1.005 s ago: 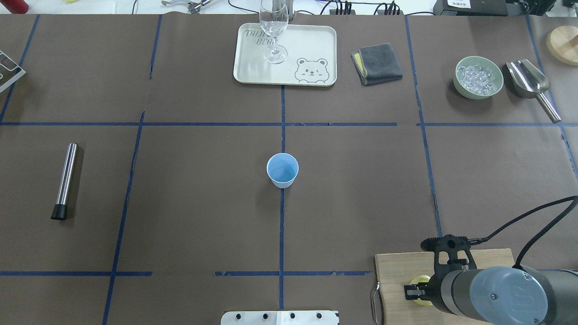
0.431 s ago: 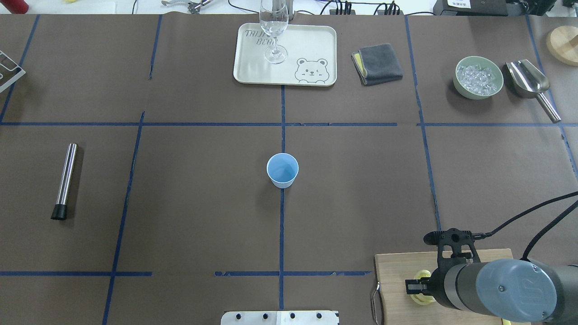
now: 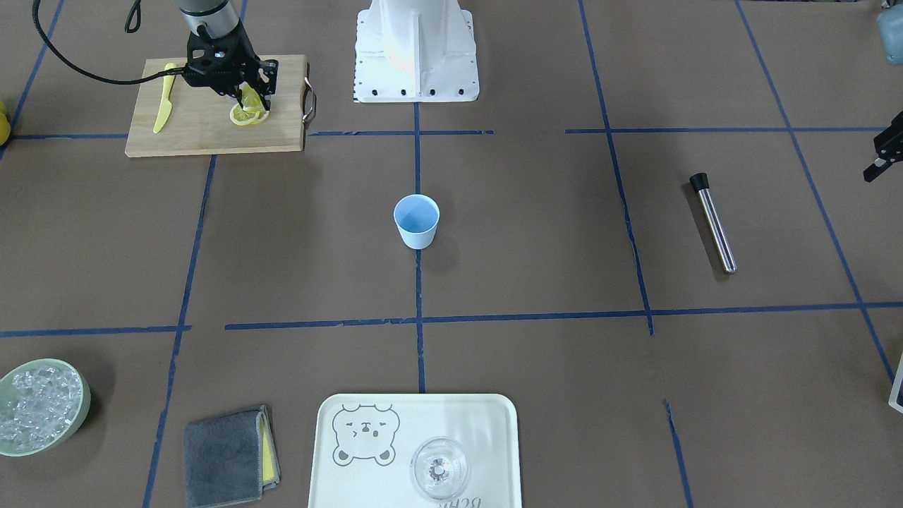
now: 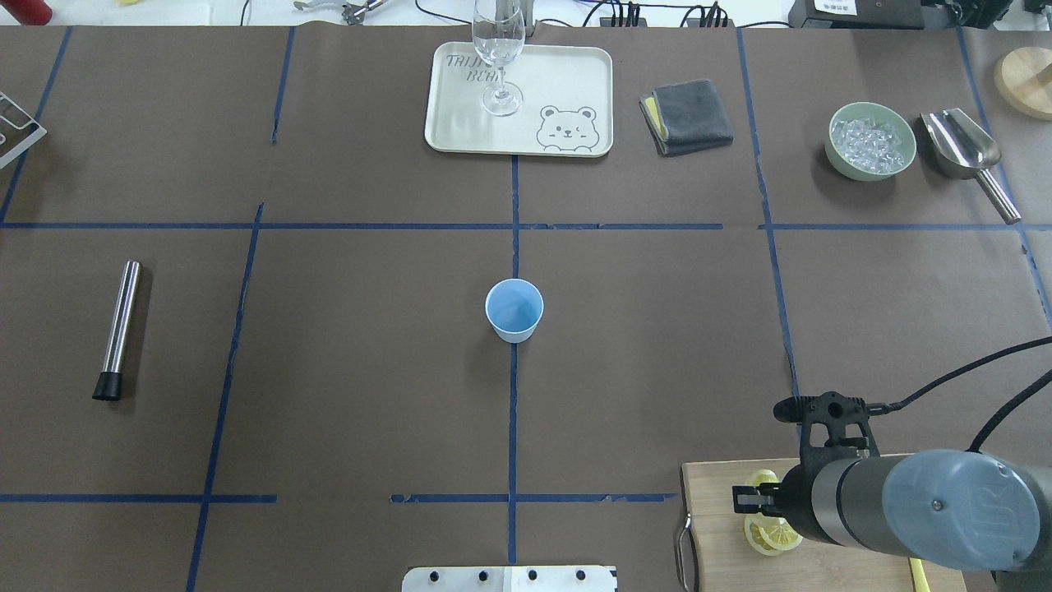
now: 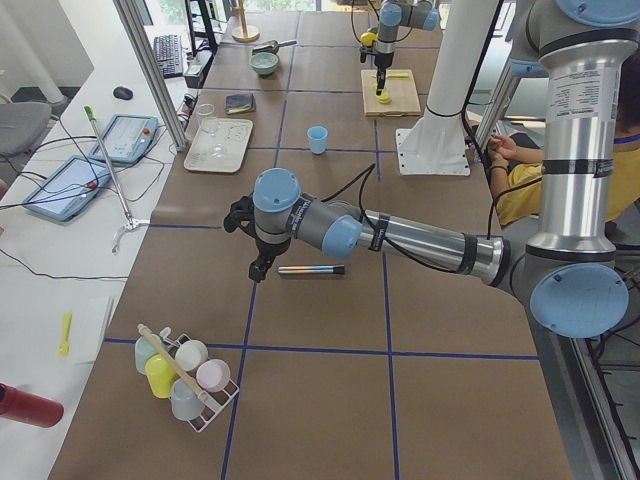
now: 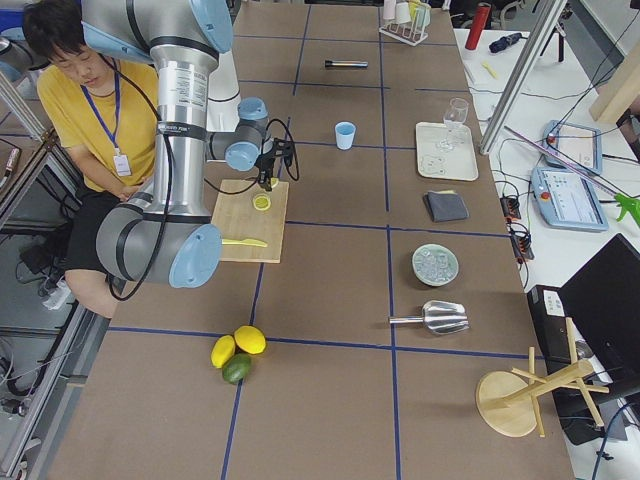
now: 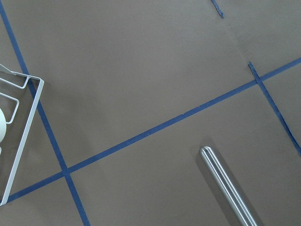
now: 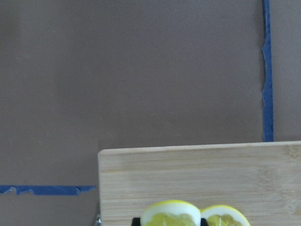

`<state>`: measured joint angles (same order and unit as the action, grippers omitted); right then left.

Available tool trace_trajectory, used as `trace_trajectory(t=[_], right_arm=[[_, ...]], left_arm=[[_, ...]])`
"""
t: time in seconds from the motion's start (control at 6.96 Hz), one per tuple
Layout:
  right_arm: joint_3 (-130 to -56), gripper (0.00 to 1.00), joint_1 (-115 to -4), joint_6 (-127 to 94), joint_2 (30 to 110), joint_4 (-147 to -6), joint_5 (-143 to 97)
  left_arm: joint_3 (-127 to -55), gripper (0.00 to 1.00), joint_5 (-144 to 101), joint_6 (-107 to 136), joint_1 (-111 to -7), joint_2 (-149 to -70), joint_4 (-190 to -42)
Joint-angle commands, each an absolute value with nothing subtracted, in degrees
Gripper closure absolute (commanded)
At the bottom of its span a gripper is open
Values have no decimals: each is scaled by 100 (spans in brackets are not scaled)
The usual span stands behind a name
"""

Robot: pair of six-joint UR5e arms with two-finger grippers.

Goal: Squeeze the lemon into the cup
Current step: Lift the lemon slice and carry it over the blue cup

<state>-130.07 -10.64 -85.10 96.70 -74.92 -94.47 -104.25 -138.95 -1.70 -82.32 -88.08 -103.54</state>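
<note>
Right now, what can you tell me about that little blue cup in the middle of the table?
The cup is a small light-blue tumbler, tapered toward its base, with no handle, paler outside, plastic by its look. It stands upright, mouth open, and looks empty. It sits mid-table on a blue tape line, touching only the brown table.
</note>
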Motion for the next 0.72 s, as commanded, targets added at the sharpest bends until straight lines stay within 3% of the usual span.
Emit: trace_trajectory(t=[0.0, 0.29, 0.57], right_arm=[[-12956, 54, -1588, -8517, 8917, -7654, -9509], [-12484, 54, -2377, -8517, 7846, -8092, -9972], [-11545, 54, -2898, -8797, 6230, -8820, -10273]], left_arm=[[-10441, 0, -13896, -176, -8227, -8798, -10354], [-10441, 0, -13896, -176, -8227, -8807, -10362], [-10424, 0, -13896, -176, -8227, -8807, -10362]])
